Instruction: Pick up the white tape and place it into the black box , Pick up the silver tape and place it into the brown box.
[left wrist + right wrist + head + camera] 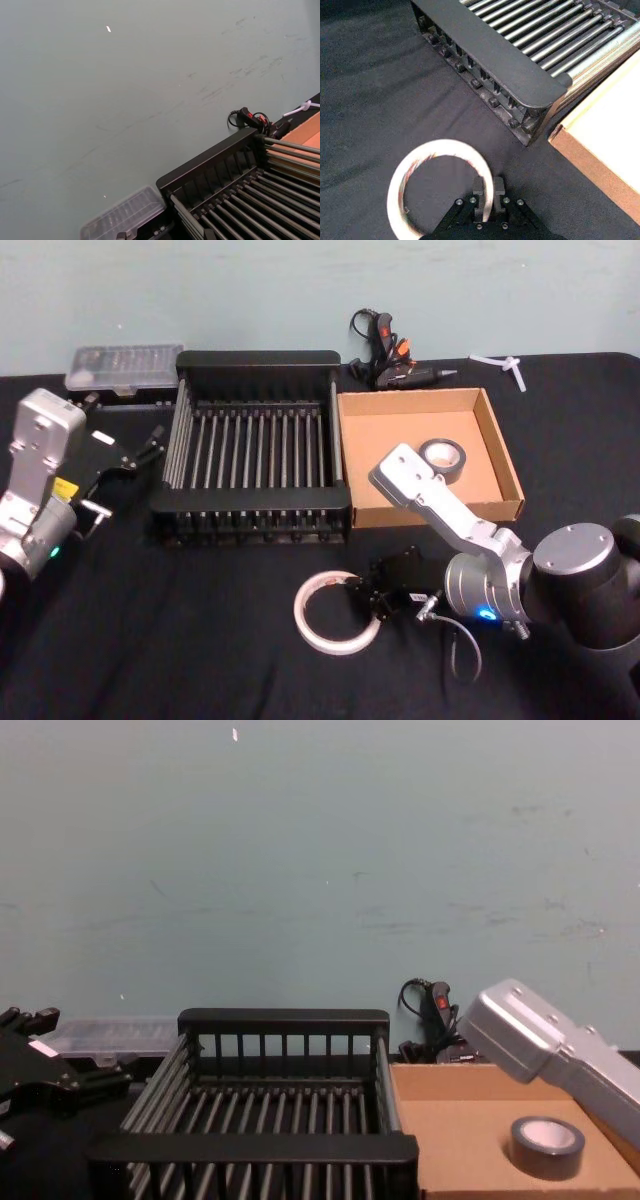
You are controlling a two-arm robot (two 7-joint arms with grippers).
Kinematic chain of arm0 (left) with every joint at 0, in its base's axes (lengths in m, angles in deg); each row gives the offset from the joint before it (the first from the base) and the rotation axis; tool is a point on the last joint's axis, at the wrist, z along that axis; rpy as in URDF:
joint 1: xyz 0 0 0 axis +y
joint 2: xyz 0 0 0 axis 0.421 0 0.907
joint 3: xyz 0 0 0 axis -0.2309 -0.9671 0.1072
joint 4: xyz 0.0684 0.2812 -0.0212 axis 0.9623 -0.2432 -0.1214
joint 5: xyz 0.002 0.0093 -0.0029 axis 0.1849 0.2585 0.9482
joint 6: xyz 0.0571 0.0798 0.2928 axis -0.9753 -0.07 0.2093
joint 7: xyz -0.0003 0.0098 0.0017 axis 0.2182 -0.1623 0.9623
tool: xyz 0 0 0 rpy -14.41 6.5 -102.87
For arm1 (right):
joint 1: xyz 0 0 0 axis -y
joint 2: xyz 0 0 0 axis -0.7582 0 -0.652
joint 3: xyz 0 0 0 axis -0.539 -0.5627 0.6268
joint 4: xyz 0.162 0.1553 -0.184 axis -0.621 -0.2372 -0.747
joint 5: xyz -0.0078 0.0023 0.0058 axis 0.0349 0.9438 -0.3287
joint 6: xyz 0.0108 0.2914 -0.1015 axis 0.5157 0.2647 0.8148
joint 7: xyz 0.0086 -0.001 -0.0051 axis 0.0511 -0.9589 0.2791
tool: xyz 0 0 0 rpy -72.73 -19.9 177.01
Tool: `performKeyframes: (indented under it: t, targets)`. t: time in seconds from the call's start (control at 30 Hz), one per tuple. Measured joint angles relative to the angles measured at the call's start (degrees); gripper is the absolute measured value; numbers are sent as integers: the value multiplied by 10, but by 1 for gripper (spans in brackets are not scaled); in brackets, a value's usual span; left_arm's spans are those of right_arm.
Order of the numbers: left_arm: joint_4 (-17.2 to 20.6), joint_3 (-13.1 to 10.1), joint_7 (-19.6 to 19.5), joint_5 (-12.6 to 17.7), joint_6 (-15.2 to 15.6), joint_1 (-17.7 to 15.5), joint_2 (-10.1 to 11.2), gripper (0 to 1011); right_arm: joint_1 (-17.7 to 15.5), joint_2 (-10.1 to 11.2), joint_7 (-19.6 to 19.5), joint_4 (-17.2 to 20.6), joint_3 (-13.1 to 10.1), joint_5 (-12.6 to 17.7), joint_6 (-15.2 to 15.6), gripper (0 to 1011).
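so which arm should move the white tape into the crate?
Right. Its gripper is already shut on the white tape, just in front of the black crate. The left gripper sits beside the crate, away from the tape.

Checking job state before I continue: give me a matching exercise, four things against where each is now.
Things:
1. white tape
2. silver tape
3. right end effector
4. left end effector

Places:
A. inside the brown box
B. on the black cloth in front of the black box
C. left of the black box, off the cloth
D. closed on the white ring's band

Pairs: 1-B, 2-A, 3-D, 4-C
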Motion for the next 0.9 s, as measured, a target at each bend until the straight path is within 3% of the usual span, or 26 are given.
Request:
performKeyframes:
  t: [0.13,0.9]
  targets:
    - [0,0,0,0,0,0,0,1001,0,0,0,0,0,0,0,99]
    - [0,0,0,0,0,0,0,1002,-3,-3,2,5,-11,7,-8,95]
